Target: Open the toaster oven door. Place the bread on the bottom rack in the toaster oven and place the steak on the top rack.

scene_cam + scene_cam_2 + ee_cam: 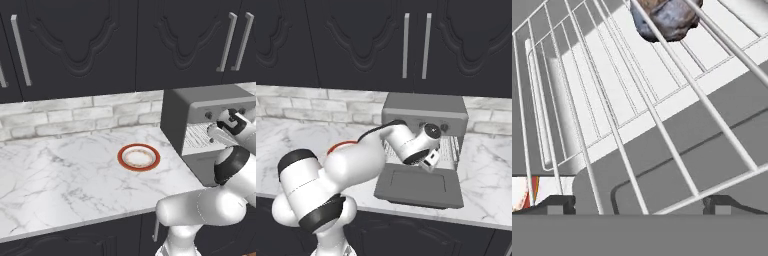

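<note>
Three views, read in turn from my remote station.

Left base view: the toaster oven (pixel 210 107) stands at the right end of the marble counter (pixel 60 175); its mouth is open and the wire racks (pixel 197 136) show. The gripper (pixel 226 119) is at the oven's mouth. A red-rimmed plate (pixel 138 157) lies bare on the counter, left of the oven.

Right base view: the toaster oven door (pixel 418 186) lies folded down flat in front of the oven, so I judge the first step done. The arm's wrist hides the opening.

Hand view: the bread (pixel 667 19) rests on a rack, seen through the wires of a nearer rack; I take this for the bottom rack, though I cannot confirm it. The fingertips (pixel 554 204) stand wide apart, holding nothing.

Steak: I cannot say where it is; I judge its top-rack placement still to do.
</note>
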